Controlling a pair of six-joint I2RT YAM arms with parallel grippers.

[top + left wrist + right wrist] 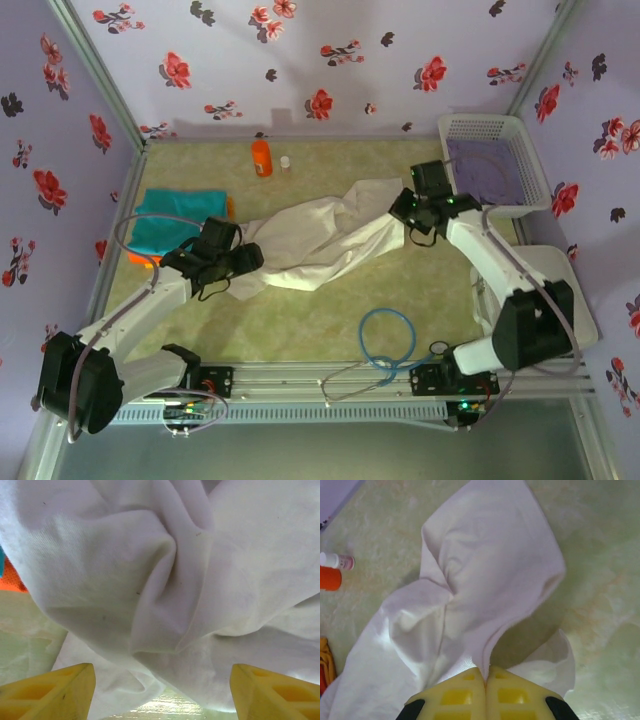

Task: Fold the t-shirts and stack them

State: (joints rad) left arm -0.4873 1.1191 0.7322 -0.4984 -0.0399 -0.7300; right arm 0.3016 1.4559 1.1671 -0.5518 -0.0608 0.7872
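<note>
The white tee (320, 240) lies stretched across the surface (330, 320), its right end clamped in the right end effector (485, 675), while the left end effector (162, 672) stands apart at its left end, near the teal tee (170, 225).

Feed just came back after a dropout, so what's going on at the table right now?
The right gripper is shut on a pinch of the white t-shirt, which lies crumpled across the middle of the table, not yet folded. The left gripper is open at the shirt's other end, its fingers apart with bunched cloth just ahead of them. The teal t-shirt is folded on the orange t-shirt at the left.
</note>
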